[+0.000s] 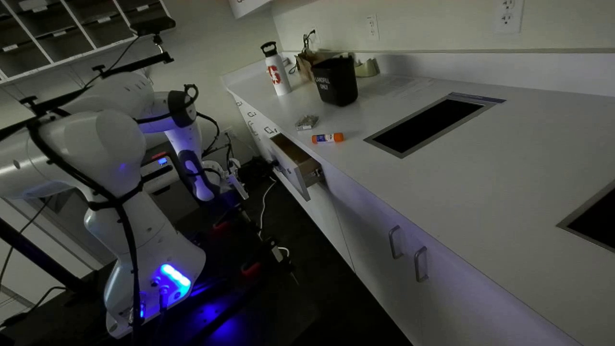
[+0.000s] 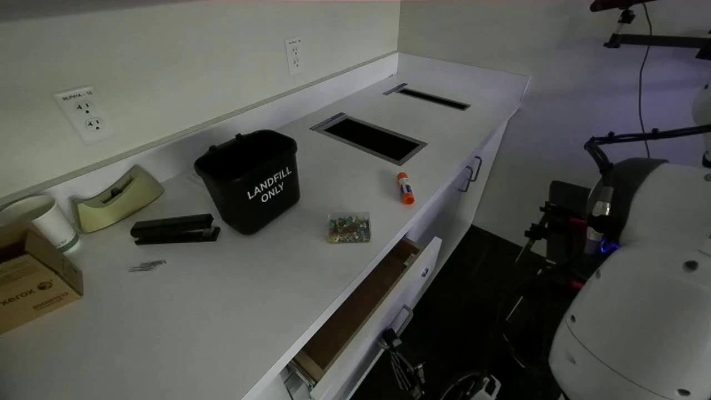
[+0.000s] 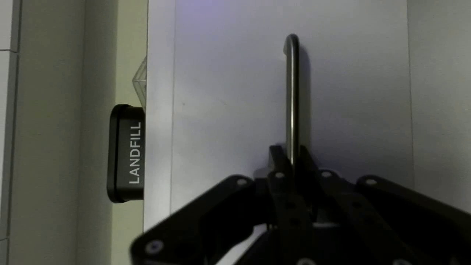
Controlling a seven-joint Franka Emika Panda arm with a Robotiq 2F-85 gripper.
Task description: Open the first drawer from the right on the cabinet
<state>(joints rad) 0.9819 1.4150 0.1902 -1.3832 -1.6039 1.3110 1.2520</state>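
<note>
In the wrist view, see the drawer's handle pinched in the gripper's nearly closed jaws; in an exterior view, countertop above the protruding drawer; in an exterior view, bin and wall beyond it

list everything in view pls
cabinet: one, white, along wall
open drawer: one, white, cabinet
handles: three, grey, drawer and doors
cutouts: two, black, countertop
bin: one, black, countertop
bottle: one, white, near bin
glue stick: one, orange-capped, countertop
pushpin box: one, clear, countertop
stapler: one, black, countertop
tape dispenser: one, olive, countertop
paperclips: several, silver, near stapler
cup: one, white, countertop
carton: one, tan, countertop
outlets: several, white, wall
shelf: one, white, wall
arm: one, white, opposite cabinet
gripper: one, black, gripping drawer handle
</note>
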